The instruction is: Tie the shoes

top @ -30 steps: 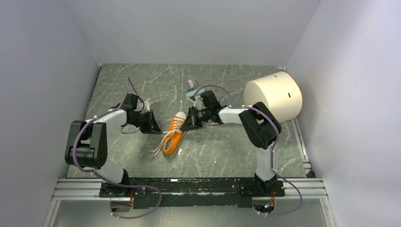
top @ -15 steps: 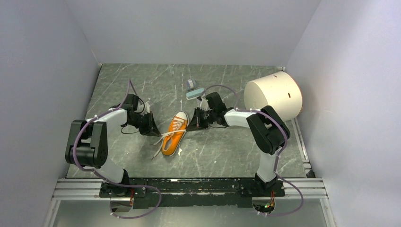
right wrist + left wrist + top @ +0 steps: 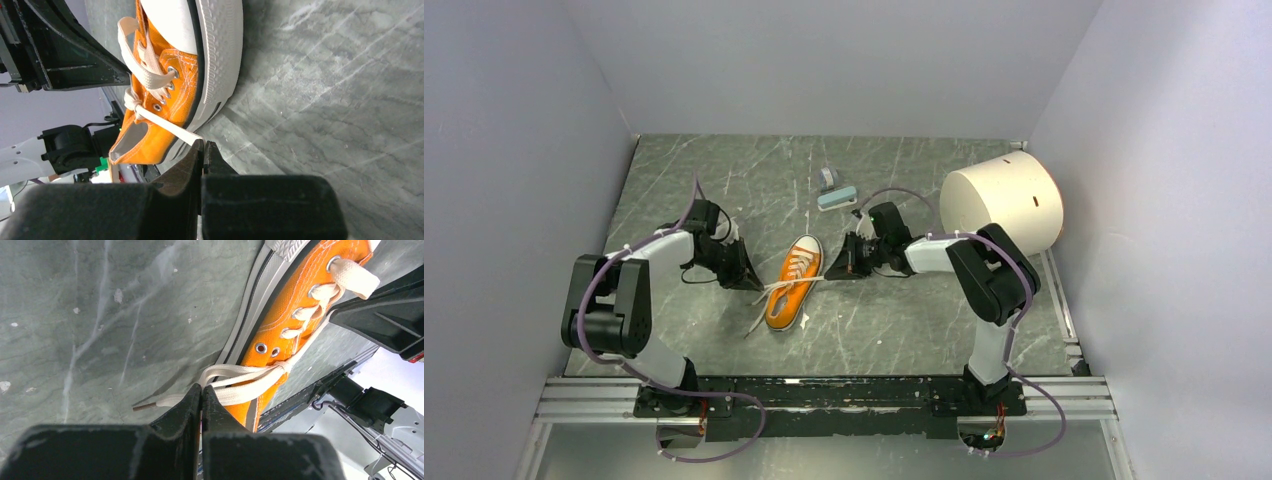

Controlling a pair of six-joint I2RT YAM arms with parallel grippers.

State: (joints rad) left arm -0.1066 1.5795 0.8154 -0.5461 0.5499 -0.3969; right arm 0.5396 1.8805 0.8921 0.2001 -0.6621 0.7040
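blocked: cylinder far right, blocks behind sneaker | open: far-left table

Dark green marbled table, pale grey walls on three sides. Big cream cylinder lies on its side at far right. Small light-blue block at far centre, with a smaller grey piece just beyond it; metal rail along the near edge.
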